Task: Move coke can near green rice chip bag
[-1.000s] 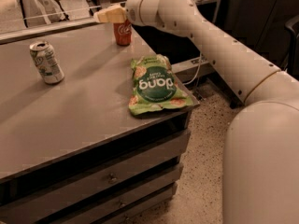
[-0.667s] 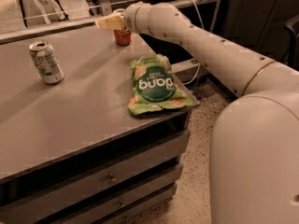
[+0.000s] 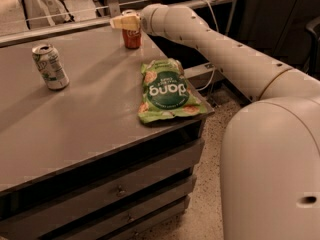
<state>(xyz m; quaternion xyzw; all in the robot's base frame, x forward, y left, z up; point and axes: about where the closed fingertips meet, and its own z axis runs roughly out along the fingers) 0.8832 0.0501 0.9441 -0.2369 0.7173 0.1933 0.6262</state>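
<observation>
One red coke can (image 3: 132, 39) stands upright at the far edge of the surface (image 3: 95, 124), its upper part hidden behind the pincer (image 3: 125, 22). The pincer sits at the can's top, reaching in from the right on a long, nearly level arm (image 3: 225, 54). That sideways approach suits an upright can, since a hold around the body would keep it vertical. I cannot tell whether the pincer is closed on the can or only set against it.

The can is apart from the green rice chip bag (image 3: 165, 91), which lies flat nearer the camera at the right front corner of the surface, close to the rim. Bare surface lies between the two, so I judge the task to be at the grasping step, with the carry toward the bag not yet done. The spot just beyond the bag's far end looks like the natural place to set the can, as it is the shortest path.

Well apart to the left stands a white-and-green can (image 3: 50, 67), clear of that path. Drawer fronts (image 3: 120, 189) sit below the surface.
</observation>
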